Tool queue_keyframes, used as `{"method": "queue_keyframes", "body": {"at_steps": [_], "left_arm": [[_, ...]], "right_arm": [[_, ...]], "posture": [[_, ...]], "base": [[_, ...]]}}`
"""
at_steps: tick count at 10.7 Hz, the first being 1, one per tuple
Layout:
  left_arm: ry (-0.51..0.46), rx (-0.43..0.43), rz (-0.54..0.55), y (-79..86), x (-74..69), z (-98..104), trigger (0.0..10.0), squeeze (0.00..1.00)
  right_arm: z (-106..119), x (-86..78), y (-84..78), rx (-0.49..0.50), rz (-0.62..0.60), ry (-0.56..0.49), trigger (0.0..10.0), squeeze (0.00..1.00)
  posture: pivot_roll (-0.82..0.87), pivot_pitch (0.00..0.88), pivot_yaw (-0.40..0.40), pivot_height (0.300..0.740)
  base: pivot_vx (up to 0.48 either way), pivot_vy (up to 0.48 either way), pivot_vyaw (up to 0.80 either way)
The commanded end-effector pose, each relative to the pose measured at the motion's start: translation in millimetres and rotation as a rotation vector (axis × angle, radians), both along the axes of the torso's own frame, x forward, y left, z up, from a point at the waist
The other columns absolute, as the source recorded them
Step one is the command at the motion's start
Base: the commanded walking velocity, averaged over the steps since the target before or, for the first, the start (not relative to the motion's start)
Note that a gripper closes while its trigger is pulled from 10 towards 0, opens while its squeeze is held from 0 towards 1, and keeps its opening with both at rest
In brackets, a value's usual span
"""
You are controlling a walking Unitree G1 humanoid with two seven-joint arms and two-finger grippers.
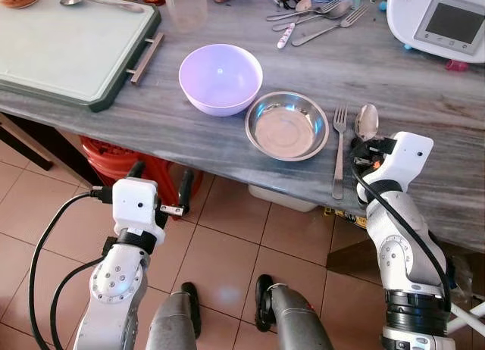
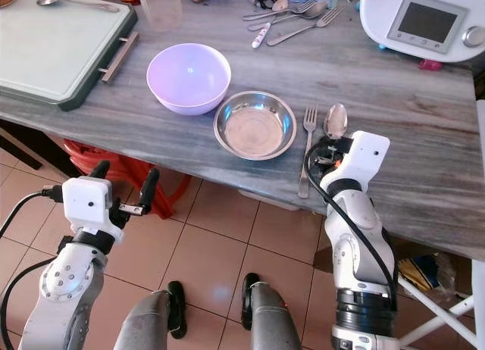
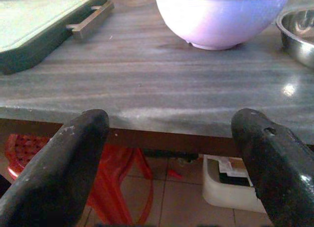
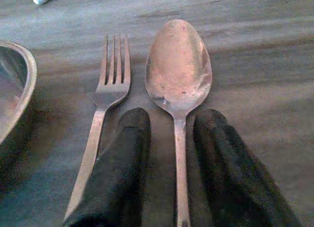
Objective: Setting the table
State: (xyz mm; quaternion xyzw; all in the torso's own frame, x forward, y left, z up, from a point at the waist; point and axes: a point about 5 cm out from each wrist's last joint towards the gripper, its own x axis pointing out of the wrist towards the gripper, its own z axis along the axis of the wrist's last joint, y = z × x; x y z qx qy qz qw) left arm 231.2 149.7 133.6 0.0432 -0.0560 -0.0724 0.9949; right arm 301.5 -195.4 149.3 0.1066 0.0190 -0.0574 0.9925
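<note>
On the grey table (image 1: pixel 189 130), a steel spoon (image 4: pixel 179 65) lies flat beside a fork (image 4: pixel 113 74), both just right of a steel bowl (image 1: pixel 286 126). My right gripper (image 4: pixel 171 121) rests low over the spoon's handle. Its black fingers (image 4: pixel 130 158) stand on either side of the handle with a small gap each side, so it is open. A lilac bowl (image 1: pixel 220 79) stands left of the steel bowl. My left gripper (image 1: pixel 161 174) hangs open in front of the table edge, below the top, holding nothing.
A green-rimmed cutting board (image 1: pixel 61 47) with a spoon (image 1: pixel 98 0) on it lies at the far left. Loose cutlery (image 1: pixel 314 17) lies at the back and a white appliance (image 1: pixel 439 20) stands at the back right. Under the table stands a red stool (image 1: pixel 114 164).
</note>
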Motion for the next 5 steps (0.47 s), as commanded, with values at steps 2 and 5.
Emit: {"method": "queue_keyframes", "body": {"at_steps": [2, 5], "left_arm": [[0.014, 0.008, -0.002, -0.2, -1.8, -4, 10.0, 0.0], [0.009, -0.016, -0.017, -2.5, -2.8, -3, 10.0, 0.0]], "right_arm": [[-4, -2.6, -12.1, -0.019, -0.027, 0.013, 10.0, 1.0], [9, -1.7, -18.9, -0.032, -0.028, -0.064, 10.0, 1.0]], "posture": [[-0.03, 0.303, -0.034, 0.74], [-0.03, 0.301, -0.03, 0.74]], "base": [[0.0, 0.0, 0.0], [0.0, 0.0, 0.0]]}}
